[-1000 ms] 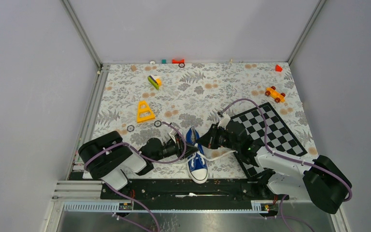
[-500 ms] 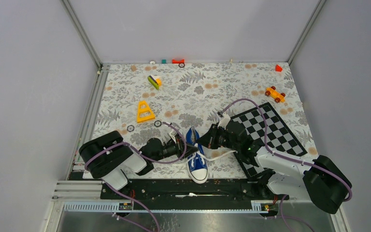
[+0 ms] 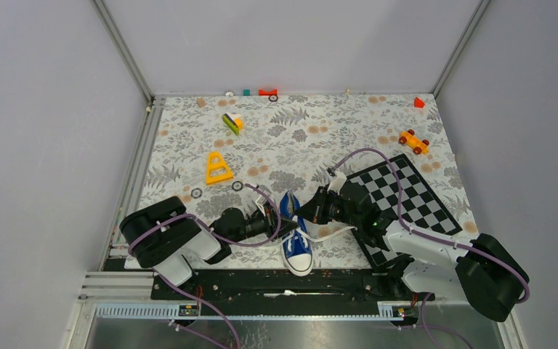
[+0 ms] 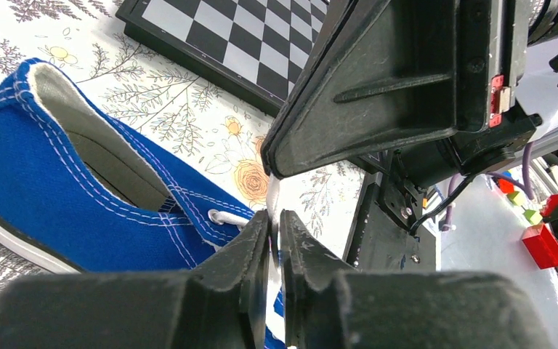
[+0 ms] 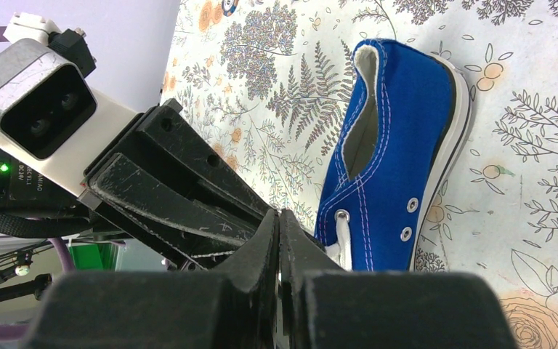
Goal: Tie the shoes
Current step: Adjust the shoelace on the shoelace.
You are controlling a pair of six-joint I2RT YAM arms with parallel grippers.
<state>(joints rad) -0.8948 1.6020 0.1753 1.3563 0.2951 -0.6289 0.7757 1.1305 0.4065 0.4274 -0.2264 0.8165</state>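
Left arm (image 3: 189,236) and right arm (image 3: 421,251) lie low, reaching inward, tips almost meeting; left claw (image 4: 275,225) pinches a white lace (image 4: 274,196); right claw (image 5: 280,222), pressed tight, grips it just above.

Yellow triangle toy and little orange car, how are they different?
The yellow triangle toy is an open triangle with gaps; the orange car is chunky, with dark red wheels. The triangle lies on the left half of the flowered cloth; the car sits far right, beyond the checkerboard. Both are small toys resting on that cloth.
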